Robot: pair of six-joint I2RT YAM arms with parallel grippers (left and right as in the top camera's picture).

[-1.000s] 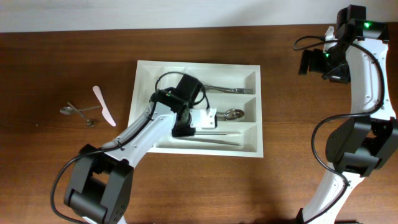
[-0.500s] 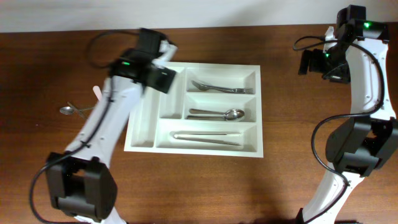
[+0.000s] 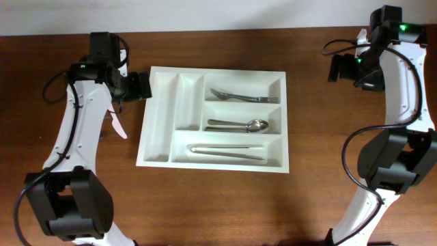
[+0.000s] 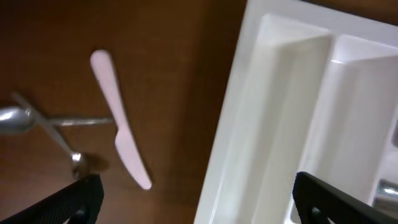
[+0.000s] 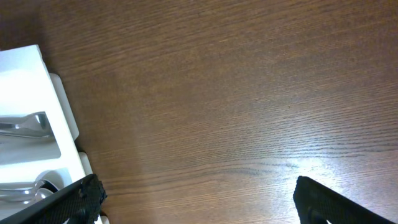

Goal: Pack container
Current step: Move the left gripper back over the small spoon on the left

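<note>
The wooden table (image 3: 11, 196) spreads under me. The white container (image 3: 215, 70) lies flat in the middle of it, its two narrow compartments on the left and its three long ones stacked on the right.

My left arm (image 3: 72, 143) runs from its base at the near edge up the left side of the table. It bends at the far end and turns its wrist inward toward the container's far left corner. My left gripper (image 3: 140, 87) hangs over the container's left rim with jaws spread wide and nothing between them.

My right arm (image 3: 399, 89) stretches up to the far right corner of the table, wrist turned left. My right gripper (image 3: 338, 68) sits over bare wood, apart from the container's far right corner, jaws likewise spread and empty.

In the long compartments lie two forks (image 3: 242, 96), two spoons (image 3: 239, 125) and two long thin pieces (image 3: 229, 149) whose kind I cannot tell.

On the table left of the container lie a pale plastic knife (image 4: 121, 146) and, just beside it, two small spoons (image 4: 43, 121), crossed.
</note>
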